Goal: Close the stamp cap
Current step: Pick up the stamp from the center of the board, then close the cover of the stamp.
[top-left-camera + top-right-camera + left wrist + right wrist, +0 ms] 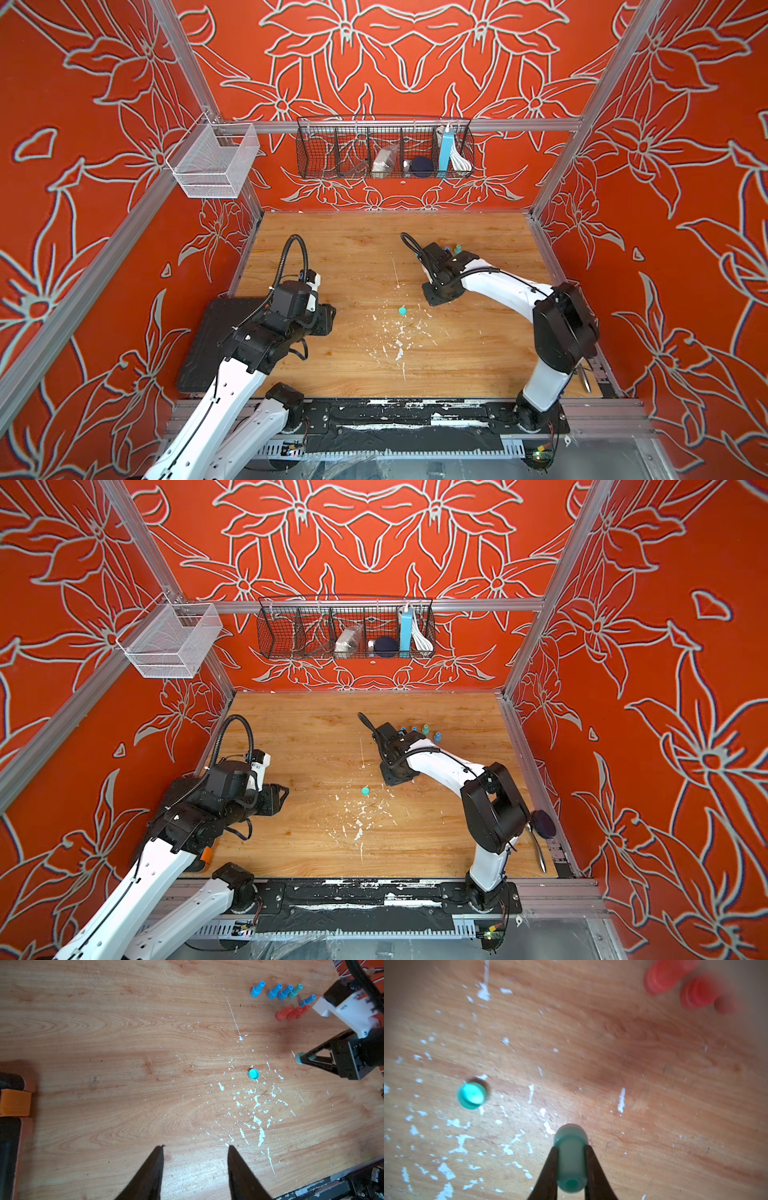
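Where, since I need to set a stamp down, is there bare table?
Bare wood: the far left of the table, from the back wall to the left gripper; the middle between that gripper and the teal cap; the scuffed near strip. Crowded: the far right, with the stamp cluster and the right gripper shut on a teal stamp.

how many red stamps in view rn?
3 red stamps, standing in a tight cluster beside the blue stamps, close to the right arm, which may hide more.
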{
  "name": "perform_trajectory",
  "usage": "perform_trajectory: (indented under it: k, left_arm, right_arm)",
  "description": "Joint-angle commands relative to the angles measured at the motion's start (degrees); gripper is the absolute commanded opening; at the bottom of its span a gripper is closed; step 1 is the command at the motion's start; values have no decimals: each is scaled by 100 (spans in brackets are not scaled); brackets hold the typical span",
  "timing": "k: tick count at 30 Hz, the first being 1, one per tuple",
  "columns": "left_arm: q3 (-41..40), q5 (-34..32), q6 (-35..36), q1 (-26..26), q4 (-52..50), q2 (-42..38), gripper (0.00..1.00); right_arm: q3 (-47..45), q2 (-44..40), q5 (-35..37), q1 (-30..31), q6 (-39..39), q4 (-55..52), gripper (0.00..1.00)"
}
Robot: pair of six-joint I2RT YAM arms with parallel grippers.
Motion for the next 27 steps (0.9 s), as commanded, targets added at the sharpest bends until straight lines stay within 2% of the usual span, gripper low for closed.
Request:
perform_trajectory:
  k: [1, 9, 27]
  left_arm:
    - [-3, -16, 80, 53, 36, -65, 50]
    - [-4, -7, 77, 55, 36, -65, 50]
    - [-5, -1, 84, 85, 36, -73, 50]
  right_arm:
    - [453, 359, 125, 233, -55, -452, 11]
    - [1269, 1005, 135, 729, -34, -713, 11]
    - [1801, 1696, 73, 1046, 37, -731, 11]
